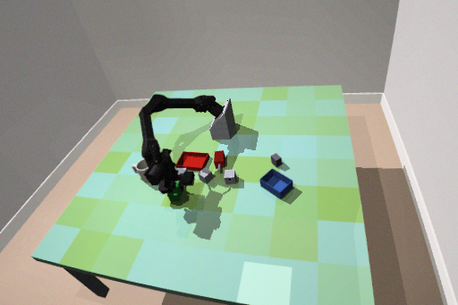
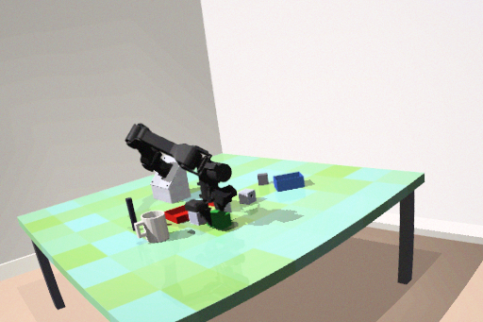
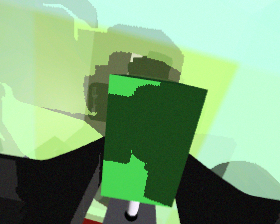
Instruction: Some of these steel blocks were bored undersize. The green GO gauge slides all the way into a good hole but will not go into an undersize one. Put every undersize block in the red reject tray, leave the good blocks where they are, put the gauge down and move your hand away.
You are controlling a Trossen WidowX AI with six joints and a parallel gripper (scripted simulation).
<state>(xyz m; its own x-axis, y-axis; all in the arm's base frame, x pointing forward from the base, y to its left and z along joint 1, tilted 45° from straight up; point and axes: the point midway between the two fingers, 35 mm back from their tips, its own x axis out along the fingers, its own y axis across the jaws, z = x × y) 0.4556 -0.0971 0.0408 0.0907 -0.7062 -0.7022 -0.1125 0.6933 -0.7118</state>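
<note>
Now, top view, gripper: the gripper (image 1: 176, 182) (image 2: 214, 209) (image 3: 143, 141) is low at the near side of the block row, clenched on the green GO gauge (image 1: 175, 195) (image 2: 220, 219) (image 3: 156, 130).
Top view, blocks: the nearest block (image 1: 181, 171) (image 2: 196, 217) (image 3: 116, 216) is partly hidden by the gripper; the middle block (image 1: 205, 176) and the pale block (image 1: 230, 176) (image 2: 247, 196) stand beyond it, the dark block (image 1: 276, 160) (image 2: 262, 178) well apart near the blue tray (image 1: 282, 183) (image 2: 289, 182).
Top view, red reject tray: the red reject tray (image 1: 192, 161) (image 2: 176, 214) lies behind the row, with no block visible in it.
Exterior view, gauge height: low beside the nearest block; whether it touches the table, I cannot tell.
Exterior view, mug: the mug (image 1: 141, 166) (image 2: 156, 227) stands apart; keep the elbow and wrist wide of it.
Wrist view, pin: the pale pin (image 3: 133, 208) points at the dark hole (image 3: 131, 216); how deep it sits is unclear.
Wrist view, good technique: likely the trial fit, so centre the pin, keep it square and push gently along the bore. A full slide means good; a firm stop, only once alignment is checked, means reject. Skewed pushing could shove the block or fake a stop.
</note>
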